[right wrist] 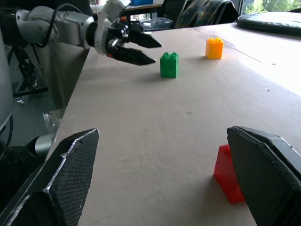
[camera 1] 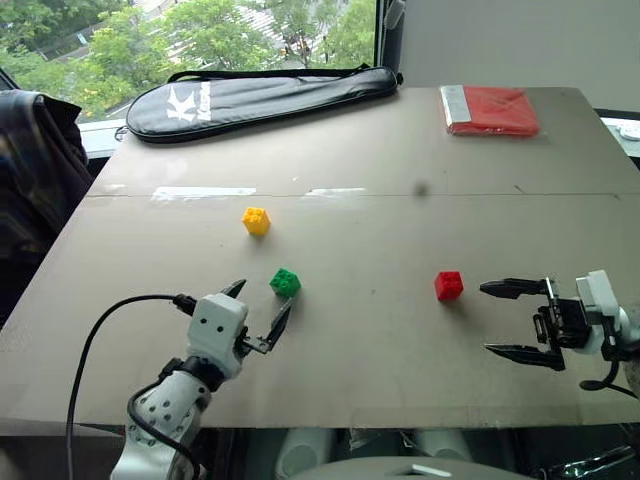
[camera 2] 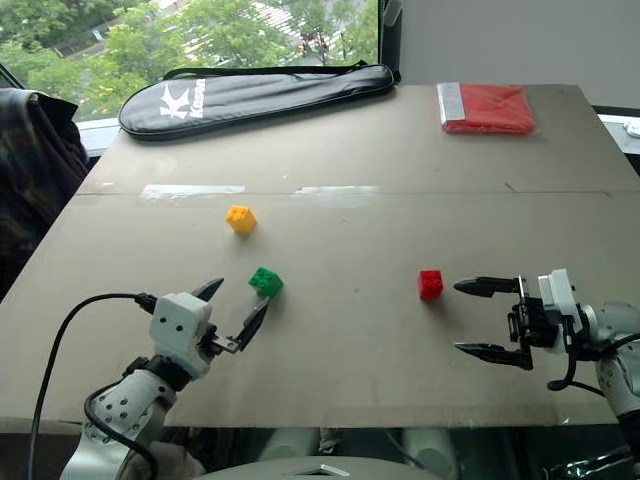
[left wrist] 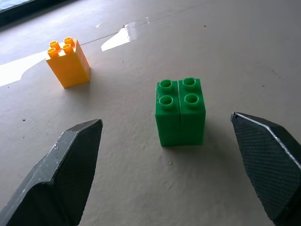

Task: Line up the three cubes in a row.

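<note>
Table [camera 1: 400,340] holds yellow cube [camera 1: 256,221], green cube [camera 1: 285,283], red cube [camera 1: 449,286], black bag [camera 1: 260,98], red packet [camera 1: 490,110].

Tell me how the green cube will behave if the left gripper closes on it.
The green cube looks like rigid plastic, so it probably won't deform. Its flat sides should suit the open left gripper. It stands about as tall as wide, so an off-centre push might shift it.

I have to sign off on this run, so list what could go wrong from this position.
1. The left gripper has open jaws just short of the green cube; a slightly off approach could push the cube instead of gripping it.
2. The right gripper points sideways at the red cube, which sits off to one side in the right wrist view; one finger may clip and knock it.
3. The yellow cube stands well behind and to the left of the green cube, so only a large overshoot could nudge it.
</note>
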Controlling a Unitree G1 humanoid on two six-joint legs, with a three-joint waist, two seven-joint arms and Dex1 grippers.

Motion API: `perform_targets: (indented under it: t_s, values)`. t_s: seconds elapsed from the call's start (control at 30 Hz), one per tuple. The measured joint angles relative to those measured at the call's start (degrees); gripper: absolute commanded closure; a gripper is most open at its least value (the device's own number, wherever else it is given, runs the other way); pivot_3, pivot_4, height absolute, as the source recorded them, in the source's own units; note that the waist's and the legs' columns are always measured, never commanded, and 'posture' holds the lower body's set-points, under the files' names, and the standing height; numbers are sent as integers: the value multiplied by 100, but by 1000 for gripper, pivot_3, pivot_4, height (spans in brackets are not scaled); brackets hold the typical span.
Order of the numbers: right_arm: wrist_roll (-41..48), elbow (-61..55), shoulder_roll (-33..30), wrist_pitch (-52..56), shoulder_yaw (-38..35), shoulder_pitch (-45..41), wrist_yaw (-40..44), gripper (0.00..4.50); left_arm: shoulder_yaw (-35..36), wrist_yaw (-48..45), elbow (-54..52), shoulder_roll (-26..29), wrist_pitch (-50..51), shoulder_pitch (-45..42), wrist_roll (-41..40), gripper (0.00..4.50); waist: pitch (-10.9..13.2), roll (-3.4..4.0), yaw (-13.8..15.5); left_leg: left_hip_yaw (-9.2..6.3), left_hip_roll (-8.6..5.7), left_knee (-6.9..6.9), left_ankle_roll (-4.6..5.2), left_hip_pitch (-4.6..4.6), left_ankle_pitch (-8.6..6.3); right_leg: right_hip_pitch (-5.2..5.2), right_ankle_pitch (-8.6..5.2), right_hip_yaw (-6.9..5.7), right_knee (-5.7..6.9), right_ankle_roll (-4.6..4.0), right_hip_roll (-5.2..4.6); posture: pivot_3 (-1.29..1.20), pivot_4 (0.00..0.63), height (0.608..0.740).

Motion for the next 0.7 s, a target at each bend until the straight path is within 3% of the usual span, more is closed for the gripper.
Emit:
perform_targets:
  t_s: [0.2,0.3,0.47,0.7]
  values:
    - [51,-869,174,406,-308,414,-386,26,-276,-187,944,90,-159,-762,80,0,-1,-3,-37,5,0,1,-2,0,1,-1,1,6,-3,1,-2,0,150,701]
    - [51,-1022,218,510,-422,463,-485,0,-330,-279,1032,142,-242,-824,81,839,-2,-3,-34,3,0,1,-2,3,0,0,1,5,-1,1,-2,0,150,701]
    - [14,-1112,377,543,-582,644,-618,0,-426,-519,1217,285,-489,-910,91,3226,-4,1,-36,3,1,0,-2,6,1,0,1,6,2,1,0,0,150,701]
    - [-73,-1368,617,541,-748,970,-939,0,-514,-992,1584,549,-735,-1261,70,3204,-11,10,-12,-1,0,1,-4,5,2,1,1,1,3,2,0,0,150,701]
